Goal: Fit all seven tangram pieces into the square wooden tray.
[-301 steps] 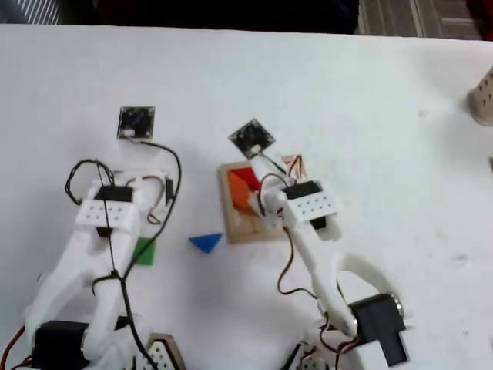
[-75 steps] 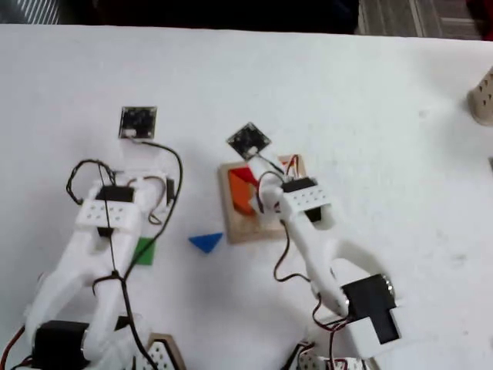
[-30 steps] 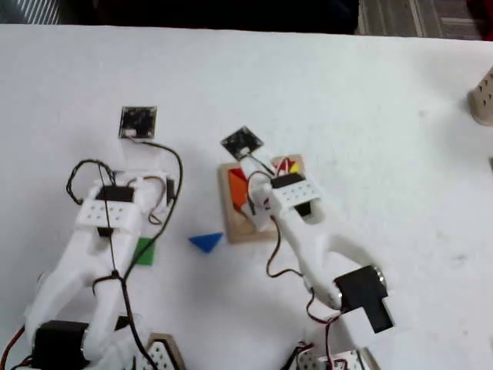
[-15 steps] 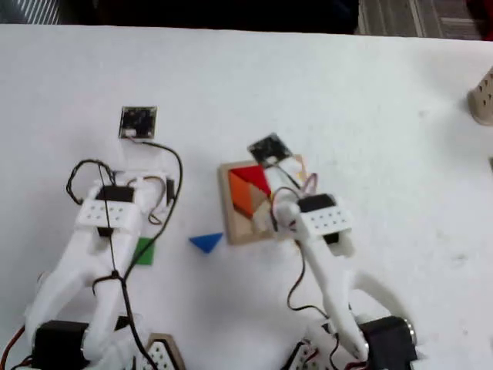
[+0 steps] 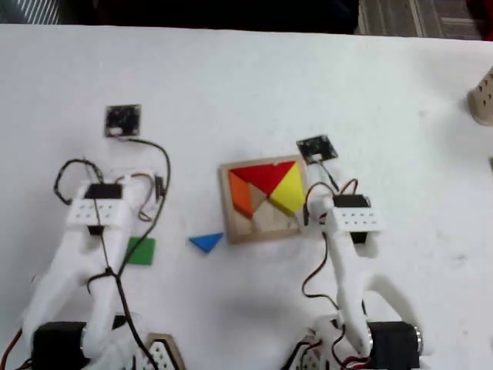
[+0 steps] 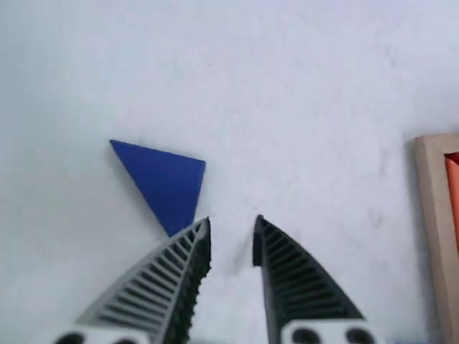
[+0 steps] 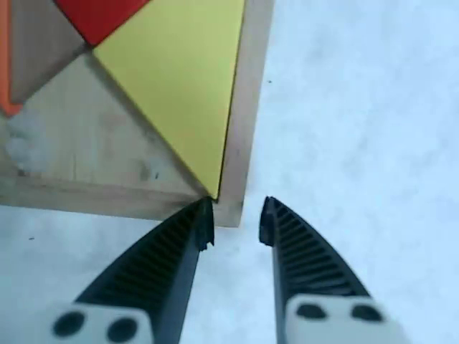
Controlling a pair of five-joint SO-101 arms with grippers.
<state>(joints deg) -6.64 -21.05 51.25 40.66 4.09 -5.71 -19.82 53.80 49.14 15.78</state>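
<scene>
Right claw [image 7: 235, 215], right wrist view: jaws a little apart, nothing between them, tips at the corner of the tray [image 7: 247, 129]. Yellow triangle [image 7: 183, 86] lies flat inside against that rim, red piece [image 7: 97, 14] and orange piece [image 7: 3, 57] beyond it. Pale wood beside the yellow: bare floor or a piece, cannot tell

Left wrist view: left claw [image 6: 231, 233] released, empty, low over the table [image 6: 301, 72]. One tip just beside a point of the blue triangle [image 6: 163, 179]; tray rim [image 6: 430, 215] well apart.

High view: right arm [image 5: 350, 220] now sits off the tray's [image 5: 223, 202] right edge; half a second ago it was over the tray and hid the yellow triangle [image 5: 289, 193]. Red piece [image 5: 266, 176] and orange piece [image 5: 240, 202] as before. Left arm [image 5: 96, 212] has shifted slightly away from the tray, and the green piece [image 5: 141, 250] shows more. Blue triangle [image 5: 206, 243] unmoved, on the table [image 5: 385, 92] between green piece and tray.

Judgement: yellow is placed and let go. Blue and green remain out, so the task is unfinished; blue looks the likely next pick
</scene>
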